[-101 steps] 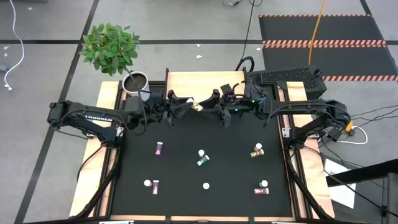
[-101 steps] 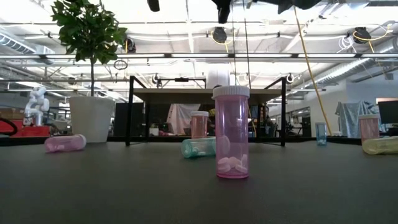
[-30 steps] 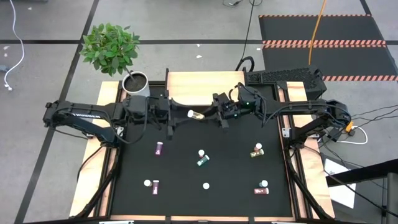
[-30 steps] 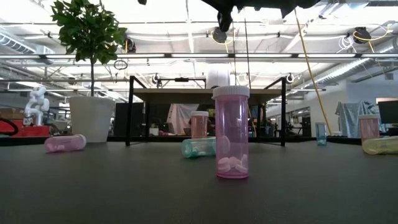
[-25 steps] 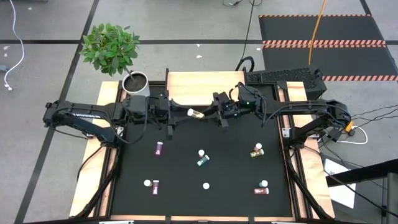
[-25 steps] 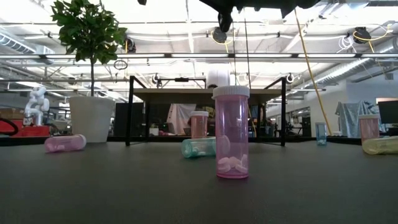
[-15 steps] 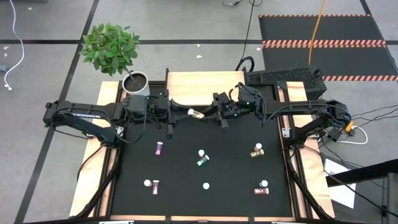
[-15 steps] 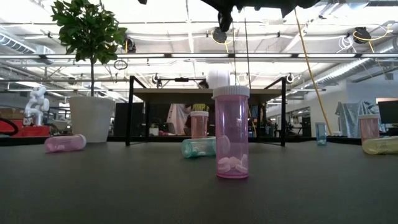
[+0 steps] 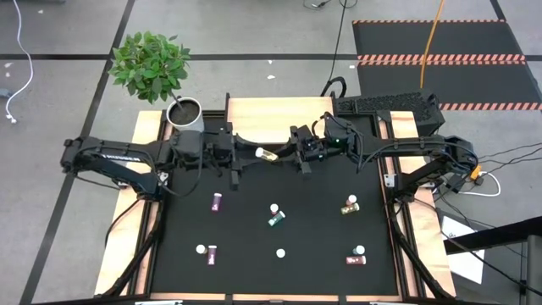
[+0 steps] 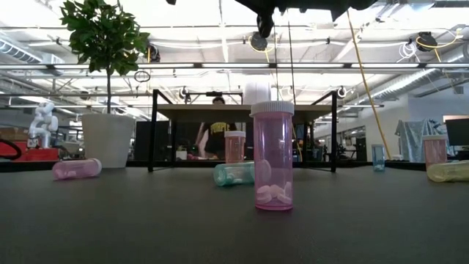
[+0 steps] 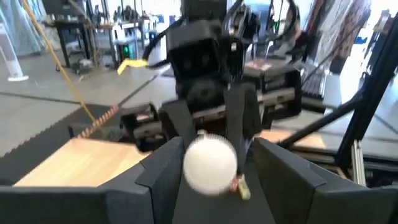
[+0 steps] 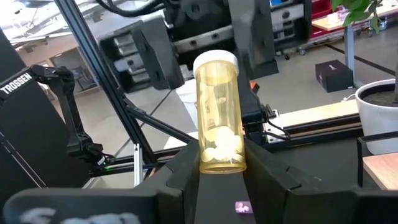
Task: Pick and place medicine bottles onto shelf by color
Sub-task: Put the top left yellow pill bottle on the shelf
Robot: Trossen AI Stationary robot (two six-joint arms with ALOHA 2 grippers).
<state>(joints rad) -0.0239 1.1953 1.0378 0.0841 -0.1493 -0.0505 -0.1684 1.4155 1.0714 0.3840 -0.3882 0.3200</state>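
Four cameras, one handover point between the arms

Your high view looks straight down on the table [image 9: 254, 271]; your low view sits at tabletop level, facing the room. Each wrist camera looks closely past its own fingers at the yellow bottle [image 12: 217, 112], which both share with the overhead.

Bottles, counted from above.

- Yellow: two. One held yellow bottle [image 9: 267, 155] between my left gripper [image 9: 245, 158] and right gripper [image 9: 286, 155], and one lying yellow bottle [image 9: 349, 205].
- Pink or magenta, lying: three. These are the magenta bottle [image 9: 217, 202], left pink bottle [image 9: 212, 253] and right pink bottle [image 9: 356, 260].
- Teal, lying: one teal bottle [image 9: 276, 220].
- Upright, white cap only, colour not told: four, the middle cap [image 9: 274, 207], near cap [image 9: 280, 252], and one beside each of the lying yellow and right pink bottles.
- Another, the left cap [image 9: 201, 250], may belong to the left pink bottle.

Grippers: two. Shelf [image 9: 254, 119]: one. Potted plant [image 9: 152, 63]: one. Person [image 10: 218, 130] beyond my table: one.
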